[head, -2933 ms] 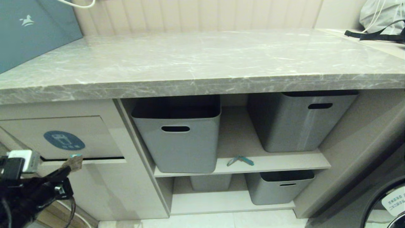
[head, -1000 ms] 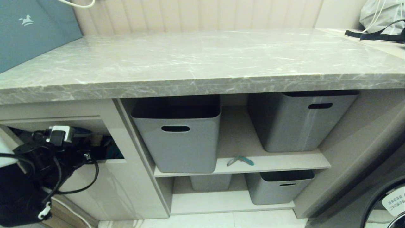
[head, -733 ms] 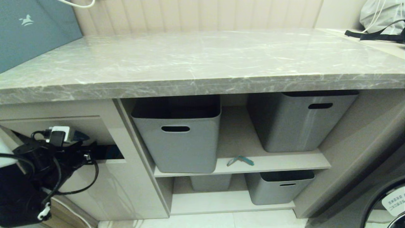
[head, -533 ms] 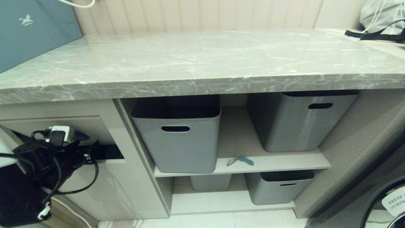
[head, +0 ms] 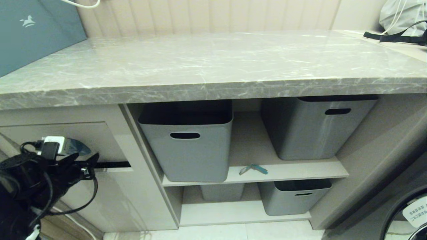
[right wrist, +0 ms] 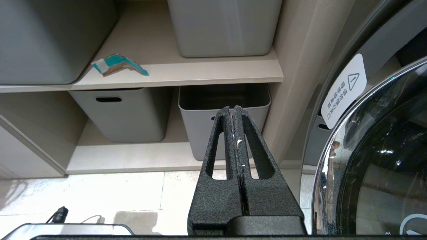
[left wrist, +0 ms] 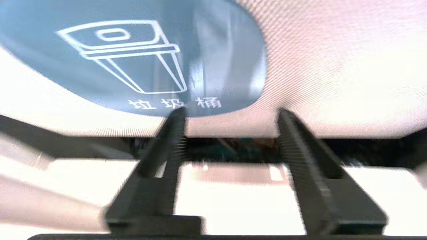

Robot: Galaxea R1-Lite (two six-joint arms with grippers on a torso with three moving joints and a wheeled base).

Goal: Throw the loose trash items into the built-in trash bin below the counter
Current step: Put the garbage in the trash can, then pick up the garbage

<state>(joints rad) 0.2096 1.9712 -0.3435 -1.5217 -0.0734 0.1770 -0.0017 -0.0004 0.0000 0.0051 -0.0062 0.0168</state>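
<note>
Head view: left gripper (head: 95, 159) sits at the dark slot of the built-in trash bin (head: 96, 141); a bent teal-and-grey strip (head: 253, 169) lies on the shelf (head: 300, 171) between two grey tubs (head: 186, 146).

Left wrist view: fingers (left wrist: 173, 133) stand apart, empty, before the blue sticker (left wrist: 133, 56).

Right wrist view: right gripper (right wrist: 234, 111) is pressed closed, empty, hanging low beside the washer door (right wrist: 377, 166).
</note>
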